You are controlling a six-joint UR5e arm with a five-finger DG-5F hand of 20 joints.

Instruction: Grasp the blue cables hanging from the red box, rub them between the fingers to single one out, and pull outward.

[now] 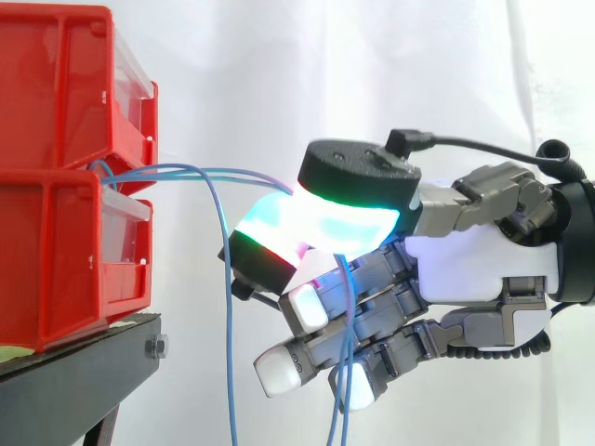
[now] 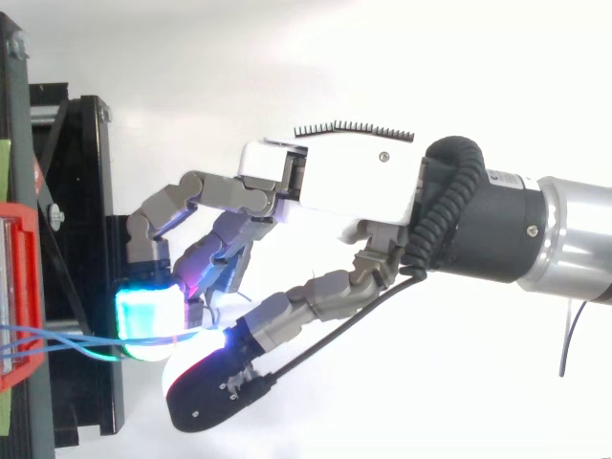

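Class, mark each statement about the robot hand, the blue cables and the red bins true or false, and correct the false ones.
1. Two red bins sit stacked on a black stand. True.
2. Blue cables run from the bins to the robot hand. True.
3. The robot hand is open, clear of the cables. False: its pads pinch them.
4. The cables lie coiled on the stand. False: they hang down past the hand.
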